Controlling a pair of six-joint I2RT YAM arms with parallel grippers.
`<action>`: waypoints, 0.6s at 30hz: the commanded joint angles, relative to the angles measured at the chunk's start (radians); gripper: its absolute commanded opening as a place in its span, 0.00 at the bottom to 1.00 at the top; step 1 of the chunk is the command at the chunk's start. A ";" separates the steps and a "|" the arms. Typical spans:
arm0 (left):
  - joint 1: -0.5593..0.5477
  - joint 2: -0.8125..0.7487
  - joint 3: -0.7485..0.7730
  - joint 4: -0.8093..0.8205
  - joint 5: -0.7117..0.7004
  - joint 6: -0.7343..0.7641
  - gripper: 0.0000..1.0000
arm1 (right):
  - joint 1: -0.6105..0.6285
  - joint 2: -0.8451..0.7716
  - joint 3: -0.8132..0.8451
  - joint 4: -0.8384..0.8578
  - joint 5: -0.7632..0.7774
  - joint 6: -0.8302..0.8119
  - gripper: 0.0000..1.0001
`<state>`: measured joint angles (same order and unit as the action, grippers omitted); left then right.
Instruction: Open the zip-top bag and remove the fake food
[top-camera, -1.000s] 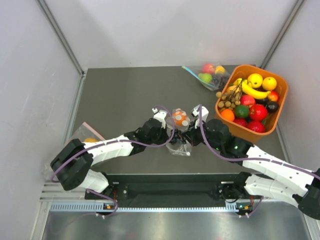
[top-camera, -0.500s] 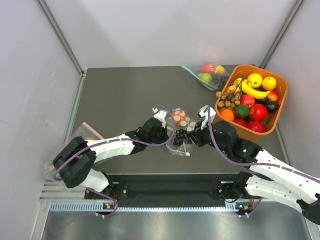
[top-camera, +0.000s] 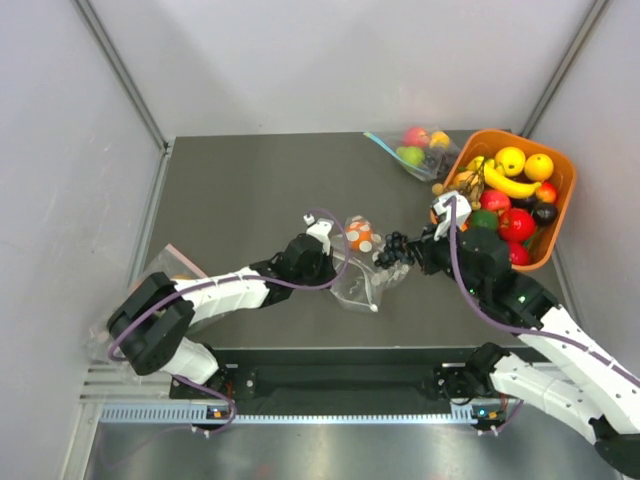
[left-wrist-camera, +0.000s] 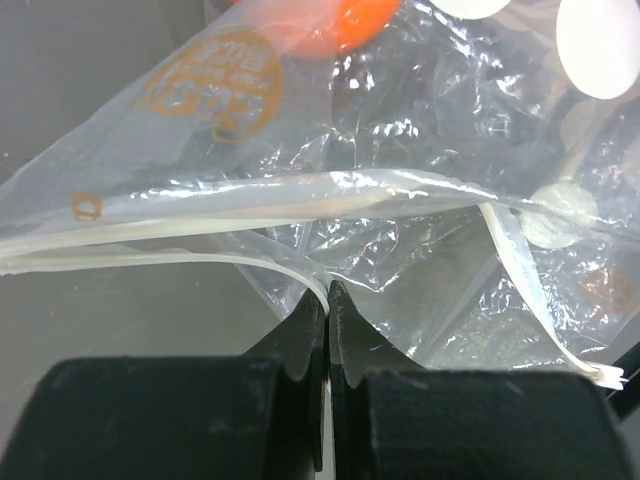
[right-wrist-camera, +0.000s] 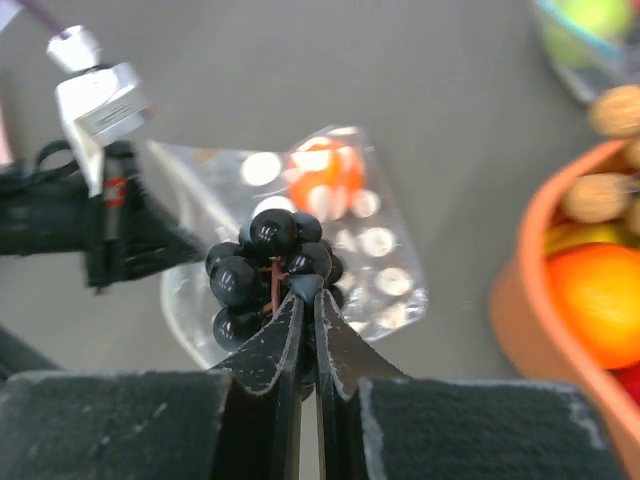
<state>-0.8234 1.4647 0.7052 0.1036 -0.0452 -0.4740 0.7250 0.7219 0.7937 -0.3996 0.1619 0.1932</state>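
Note:
The zip-top bag (top-camera: 358, 283), clear with white polka dots, lies on the dark table in the middle. An orange ball (top-camera: 358, 237) sits inside it at its far end. My left gripper (top-camera: 335, 262) is shut on the bag's near-left edge; in the left wrist view its tips (left-wrist-camera: 327, 290) pinch the plastic (left-wrist-camera: 400, 200) at the white zip strip. My right gripper (top-camera: 408, 255) is shut on the stem of a bunch of black round berries (top-camera: 393, 252) and holds it above the table, right of the bag. In the right wrist view the bunch (right-wrist-camera: 265, 265) hangs over the bag (right-wrist-camera: 385, 260).
An orange bin (top-camera: 562, 215) full of toy fruit, with a banana and tan berries, stands at the right. A clear bag with a blue zip strip (top-camera: 410, 150) lies left of it, by its back-left corner. A clear bag with a pink edge (top-camera: 175, 268) lies at the left table edge.
My right gripper has pulled the black berry bunch out of the bag and moved right, toward the bin. The left gripper has kept its hold on the bag.

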 joint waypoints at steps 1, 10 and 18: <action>0.003 -0.046 0.016 0.045 0.013 -0.003 0.00 | -0.114 -0.016 0.099 0.005 -0.051 -0.066 0.01; 0.003 -0.099 -0.004 0.028 0.002 0.000 0.00 | -0.330 0.034 0.259 0.008 -0.117 -0.165 0.01; 0.003 -0.159 -0.016 0.007 -0.005 0.003 0.00 | -0.684 0.097 0.354 0.045 -0.323 -0.158 0.01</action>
<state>-0.8238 1.3544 0.6979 0.0944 -0.0425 -0.4736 0.1722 0.8051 1.0752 -0.4263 -0.0326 0.0353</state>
